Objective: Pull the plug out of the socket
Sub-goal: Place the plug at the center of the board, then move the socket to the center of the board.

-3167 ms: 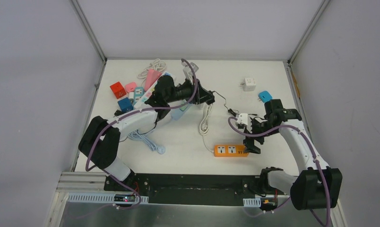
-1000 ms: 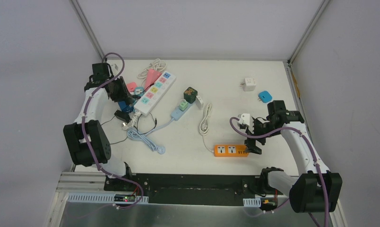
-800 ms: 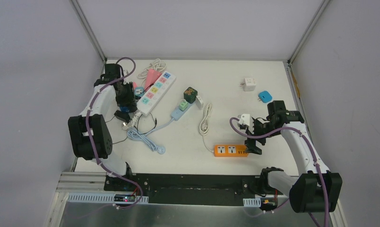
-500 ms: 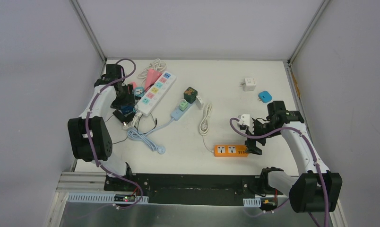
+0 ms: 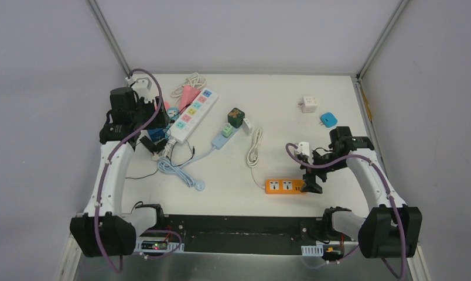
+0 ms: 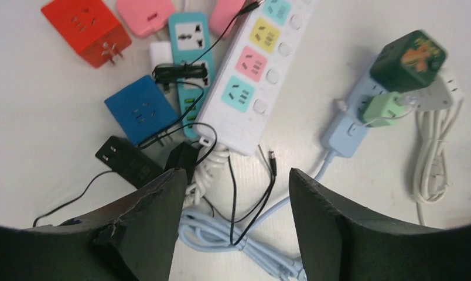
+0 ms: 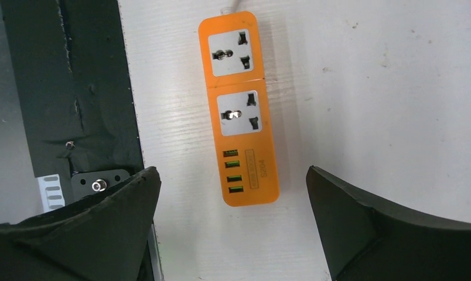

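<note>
The left gripper (image 6: 233, 175), spread wide, hangs by the black plug (image 6: 128, 163) near the desk's (image 5: 338, 88) far-left corner. The right gripper (image 7: 233, 172), also spread, hovers over the orange socket strip (image 7: 239, 111).

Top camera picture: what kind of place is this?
Probably a robot lab: two black-and-white robot arms at a white table, plain grey walls around, an orange plastic power strip lying there.

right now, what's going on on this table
Neither robot arm holds anything. The left pincer hangs open above the white power strip, amid loose adapters on the table. The right pincer is open over the orange power strip, whose sockets are empty. A dark green cube and a light green adapter appear plugged into the light blue strip, untouched.
</note>
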Controlling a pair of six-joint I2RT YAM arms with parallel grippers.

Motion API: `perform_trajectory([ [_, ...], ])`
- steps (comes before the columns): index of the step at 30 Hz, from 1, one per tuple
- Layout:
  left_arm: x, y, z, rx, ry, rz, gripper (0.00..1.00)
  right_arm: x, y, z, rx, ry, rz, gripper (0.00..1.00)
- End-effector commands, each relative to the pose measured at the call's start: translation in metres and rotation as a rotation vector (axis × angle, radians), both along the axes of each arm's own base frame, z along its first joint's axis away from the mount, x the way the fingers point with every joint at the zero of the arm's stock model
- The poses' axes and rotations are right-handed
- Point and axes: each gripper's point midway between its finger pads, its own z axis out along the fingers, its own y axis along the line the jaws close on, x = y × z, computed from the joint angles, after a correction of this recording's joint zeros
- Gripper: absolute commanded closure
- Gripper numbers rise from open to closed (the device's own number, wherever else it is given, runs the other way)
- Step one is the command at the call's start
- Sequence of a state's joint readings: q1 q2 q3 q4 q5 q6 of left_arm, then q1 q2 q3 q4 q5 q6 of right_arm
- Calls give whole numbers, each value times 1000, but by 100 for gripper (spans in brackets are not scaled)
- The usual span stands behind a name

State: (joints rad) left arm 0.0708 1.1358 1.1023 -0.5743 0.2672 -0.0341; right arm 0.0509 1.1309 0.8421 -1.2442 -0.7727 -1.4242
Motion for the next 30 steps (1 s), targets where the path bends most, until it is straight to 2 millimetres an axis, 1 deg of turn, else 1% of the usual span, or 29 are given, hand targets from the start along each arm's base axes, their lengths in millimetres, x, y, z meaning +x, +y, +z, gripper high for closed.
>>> perform_trajectory([
  [1, -14, -18, 36, -19, -193, -96, 31, -6, 15, 0, 101, 14, 46, 0],
  [3, -26, -20, 36, -22, -229, -96, 20, -6, 19, -2, 101, -4, 65, 0],
  [5, -35, -23, 32, -37, -255, -99, 15, 1, 24, -8, 72, -50, 71, 0],
  [8, -46, -21, 25, -39, -252, -79, 15, 16, 36, -19, 5, -153, 73, 0],
  [10, -50, -18, 30, -31, -263, -60, 15, 20, 46, -23, -24, -174, 93, 0],
  [12, -52, -17, 35, -31, -279, -54, 15, 24, 54, -31, -77, -174, 113, 0],
  [14, -54, -18, 37, -37, -283, -49, 15, 26, 56, -45, -151, -184, 126, 0],
  [16, -55, -18, 40, -44, -289, -49, 14, 26, 55, -55, -199, -180, 137, 0],
  [20, -56, -21, 42, -56, -293, -57, 14, 22, 56, -67, -255, -169, 173, 1],
  [26, -56, -23, 41, -68, -288, -66, 13, 16, 58, -84, -333, -150, 228, 10],
  [30, -57, -24, 41, -71, -287, -68, 12, 15, 59, -87, -347, -148, 232, 18],
])
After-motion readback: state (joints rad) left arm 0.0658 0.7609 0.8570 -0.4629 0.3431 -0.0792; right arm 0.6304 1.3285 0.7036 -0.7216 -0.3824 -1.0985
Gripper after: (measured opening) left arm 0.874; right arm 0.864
